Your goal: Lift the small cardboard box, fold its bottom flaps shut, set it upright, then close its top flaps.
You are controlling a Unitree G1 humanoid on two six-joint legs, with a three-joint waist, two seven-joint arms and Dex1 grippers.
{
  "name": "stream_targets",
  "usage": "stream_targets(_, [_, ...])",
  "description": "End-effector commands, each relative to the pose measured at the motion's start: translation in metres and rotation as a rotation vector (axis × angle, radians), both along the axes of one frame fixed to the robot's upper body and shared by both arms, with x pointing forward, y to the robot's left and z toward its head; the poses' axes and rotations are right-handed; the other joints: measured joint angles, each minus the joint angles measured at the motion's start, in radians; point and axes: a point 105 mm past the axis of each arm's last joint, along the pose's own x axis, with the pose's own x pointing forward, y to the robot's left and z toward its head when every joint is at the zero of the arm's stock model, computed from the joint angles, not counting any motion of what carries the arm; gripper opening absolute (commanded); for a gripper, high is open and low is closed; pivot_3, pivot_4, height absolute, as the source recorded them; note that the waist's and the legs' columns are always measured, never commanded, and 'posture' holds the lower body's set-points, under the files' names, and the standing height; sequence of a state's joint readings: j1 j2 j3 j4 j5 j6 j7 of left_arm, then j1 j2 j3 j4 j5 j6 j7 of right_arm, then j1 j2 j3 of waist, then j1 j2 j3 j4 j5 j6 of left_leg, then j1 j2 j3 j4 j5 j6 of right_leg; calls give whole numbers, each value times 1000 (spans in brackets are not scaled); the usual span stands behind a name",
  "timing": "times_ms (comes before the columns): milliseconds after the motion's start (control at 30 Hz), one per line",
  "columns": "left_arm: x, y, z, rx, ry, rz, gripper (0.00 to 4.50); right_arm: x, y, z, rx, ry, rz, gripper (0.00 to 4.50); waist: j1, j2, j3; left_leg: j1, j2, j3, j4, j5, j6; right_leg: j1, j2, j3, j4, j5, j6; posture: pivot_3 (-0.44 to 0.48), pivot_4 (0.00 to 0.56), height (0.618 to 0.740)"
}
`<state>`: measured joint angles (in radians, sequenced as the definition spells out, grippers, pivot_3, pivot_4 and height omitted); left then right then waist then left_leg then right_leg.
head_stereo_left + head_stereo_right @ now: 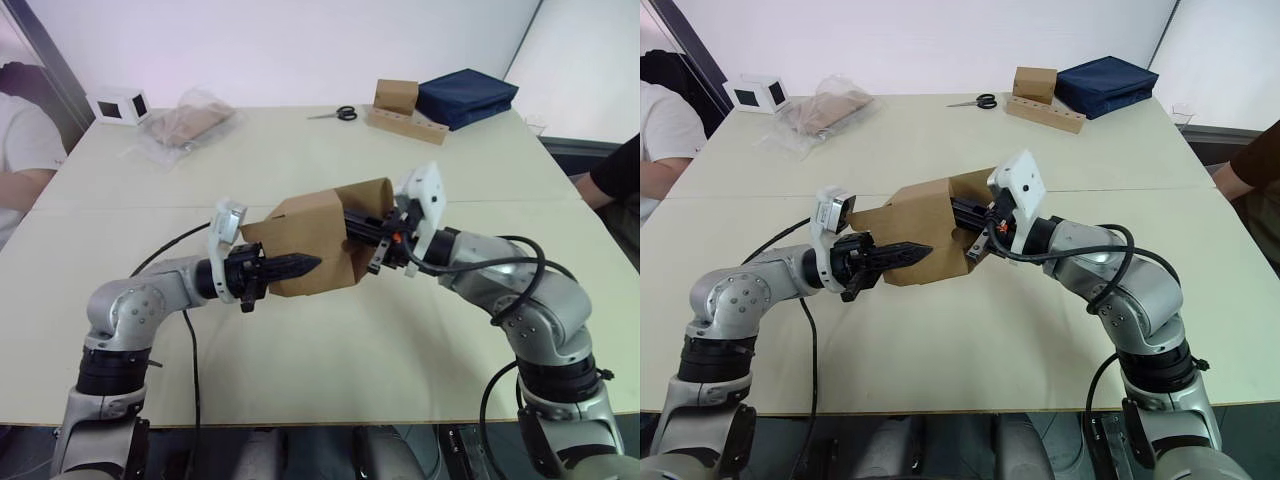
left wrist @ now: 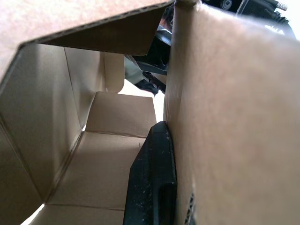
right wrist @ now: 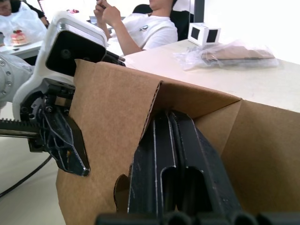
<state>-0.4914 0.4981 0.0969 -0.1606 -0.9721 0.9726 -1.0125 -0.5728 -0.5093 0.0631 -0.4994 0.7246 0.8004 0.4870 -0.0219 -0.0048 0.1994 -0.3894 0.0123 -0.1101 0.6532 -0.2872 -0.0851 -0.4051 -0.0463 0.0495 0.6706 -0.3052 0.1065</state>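
Holding: small cardboard box [image 1: 310, 245] is held up off the surface [image 1: 300, 160] between both arms, near centre, tilted on its side.
L gripper: left gripper [image 1: 285, 267] is clamped on the box's near side wall; one black finger [image 2: 152, 183] is seen inside the box against the wall, the other runs along the outside face.
R gripper: right gripper [image 1: 975, 240] is entered at the box's open end facing the right arm; its fingers [image 3: 176, 173] are pressed together w/ nothing pinched, per right wrist view.
Box state: end toward right arm is open, a flap [image 1: 368, 200] is stood up there; interior is seen hollow in left wrist view, w/ panels folded partway at the far end.
Far edge, robot's left: white cube w/ dark windows [image 1: 120, 105], beside it a clear plastic bag [image 1: 190, 125] w/ brown contents.
Far edge, middle: scissors [image 1: 338, 114].
Far edge, robot's right: blockier brown box on a light wooden block with holes [image 1: 405, 112], touching a dark blue bag [image 1: 465, 97].
People: a person in a white shirt [image 1: 20, 150] is seated at the robot's left; an arm in a dark sleeve [image 1: 612, 175] is seen at the right edge.
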Motion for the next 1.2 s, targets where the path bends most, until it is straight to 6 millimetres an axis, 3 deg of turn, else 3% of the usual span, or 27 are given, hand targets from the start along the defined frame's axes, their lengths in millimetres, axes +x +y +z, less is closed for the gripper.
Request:
stream_targets(33, [-1, 0, 12, -26, -34, -5, 41, -7, -2, 13, -14, -73, 11, 0, 0, 0, 0, 0, 0, 0, 0, 0, 0, 0, 0, 0, 0, 0, 0, 0, 150, 740])
stream_targets(533, [3, 13, 24, -51, -28, 50, 41, -12, -50, 16, -81, -79, -99, 0, 2, 0, 0, 0, 0, 0, 0, 0, 0, 0, 0, 0, 0, 0, 0, 0, 150, 740])
stream_targets(800, [7, 17, 30, -67, -28, 61, 41, -23, -70, -8, -125, 0, -157, 0, 3, 0, 0, 0, 0, 0, 0, 0, 0, 0, 0, 0, 0, 0, 0, 0, 150, 740])
stream_targets(1000, [2, 11, 28, -69, -15, 24, 41, -19, -67, -27, -81, 56, -179, 0, 1, 0, 0, 0, 0, 0, 0, 0, 0, 0, 0, 0, 0, 0, 0, 0, 150, 740])
stream_targets(1200, [1, 5, 24, -67, -5, 11, 41, -22, -34, -22, -20, 47, -85, 0, 0, 0, 0, 0, 0, 0, 0, 0, 0, 0, 0, 0, 0, 0, 0, 0, 150, 740])
